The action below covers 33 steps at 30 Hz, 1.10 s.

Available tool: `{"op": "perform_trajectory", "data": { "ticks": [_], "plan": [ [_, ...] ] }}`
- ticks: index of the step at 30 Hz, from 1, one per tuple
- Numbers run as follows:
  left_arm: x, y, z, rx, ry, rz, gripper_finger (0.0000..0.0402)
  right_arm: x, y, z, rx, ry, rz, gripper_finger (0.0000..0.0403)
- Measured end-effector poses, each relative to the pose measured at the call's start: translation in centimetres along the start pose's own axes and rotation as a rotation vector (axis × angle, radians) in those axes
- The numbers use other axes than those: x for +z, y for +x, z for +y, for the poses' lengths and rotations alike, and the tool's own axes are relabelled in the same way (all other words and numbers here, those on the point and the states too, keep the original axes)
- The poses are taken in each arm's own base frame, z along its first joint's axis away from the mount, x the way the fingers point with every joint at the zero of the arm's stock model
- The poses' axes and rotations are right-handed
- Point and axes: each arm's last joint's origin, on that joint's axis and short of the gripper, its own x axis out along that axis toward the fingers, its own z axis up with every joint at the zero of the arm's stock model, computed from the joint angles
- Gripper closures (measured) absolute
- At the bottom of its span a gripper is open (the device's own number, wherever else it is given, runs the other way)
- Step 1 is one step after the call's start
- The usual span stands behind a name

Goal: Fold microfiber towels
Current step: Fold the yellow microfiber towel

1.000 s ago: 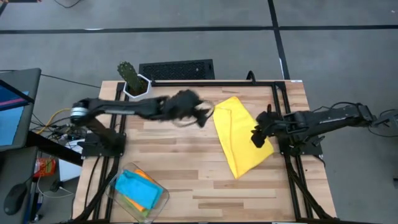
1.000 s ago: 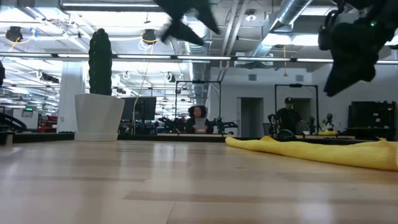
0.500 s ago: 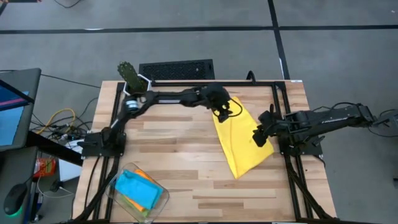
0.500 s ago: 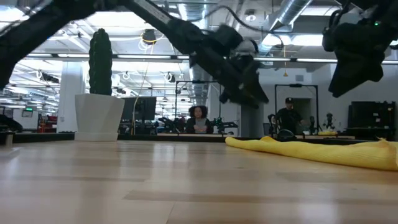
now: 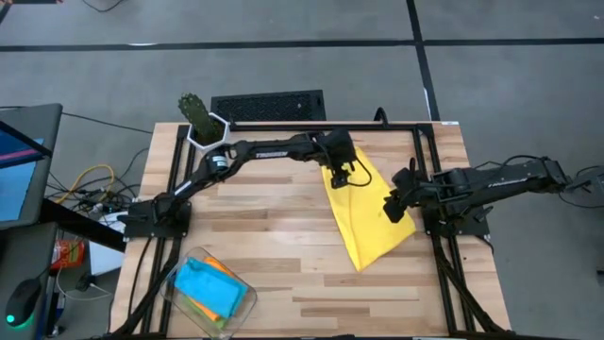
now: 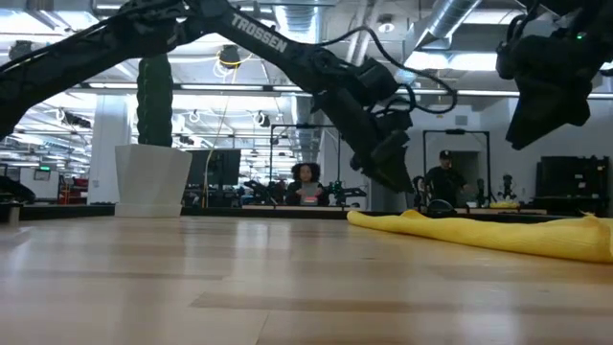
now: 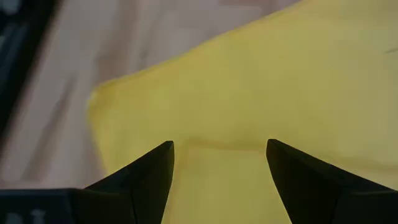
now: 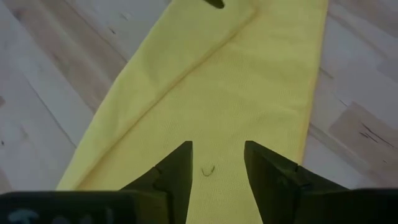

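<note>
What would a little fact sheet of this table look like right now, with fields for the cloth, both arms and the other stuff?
cloth: yellow towel, partly folded, lying on the table
left tool: open, over the towel's far end
right tool: open, raised over the towel's right edge
held: nothing
bin: near left corner, holds blue towel and an orange towel
cactus: white pot, far left corner

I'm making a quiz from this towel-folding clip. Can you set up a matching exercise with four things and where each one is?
Things:
1. yellow towel
2. cactus
3. left gripper
4. light blue towel

Places:
A. in the clear container at the near left corner
B. over the yellow towel's far end
C. far left corner of the table
D. spread on the table's right half

Pairs: 1-D, 2-C, 3-B, 4-A
</note>
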Motion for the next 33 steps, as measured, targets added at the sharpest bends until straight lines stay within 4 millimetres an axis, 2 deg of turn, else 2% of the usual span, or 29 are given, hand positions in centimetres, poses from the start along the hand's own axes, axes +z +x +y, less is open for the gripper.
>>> {"op": "perform_trajectory", "data": {
  "ticks": [8,16,21,27,33],
  "plan": [
    [-1.5,1.3,0.3,0.017,-0.037,0.083,0.0152,0.0,0.0,0.0,-0.014,-0.007,-0.016,0.0235],
    [-1.5,1.2,0.8,0.101,-0.016,0.088,0.0152,0.0,0.0,0.0,-0.013,-0.008,-0.015,0.0236],
    [-2.6,2.6,0.6,0.117,-0.009,0.139,0.0163,-0.1,-0.1,0.2,0.001,-0.022,-0.015,0.0236],
    [-2.4,2.4,0.0,0.133,-0.012,0.152,0.0199,-0.4,-0.2,0.6,0.025,-0.039,-0.012,0.0236],
    [-2.9,2.3,-1.0,0.123,-0.014,0.23,0.0277,-0.4,-0.3,0.7,0.033,-0.04,-0.018,0.0236]
  ]
}}
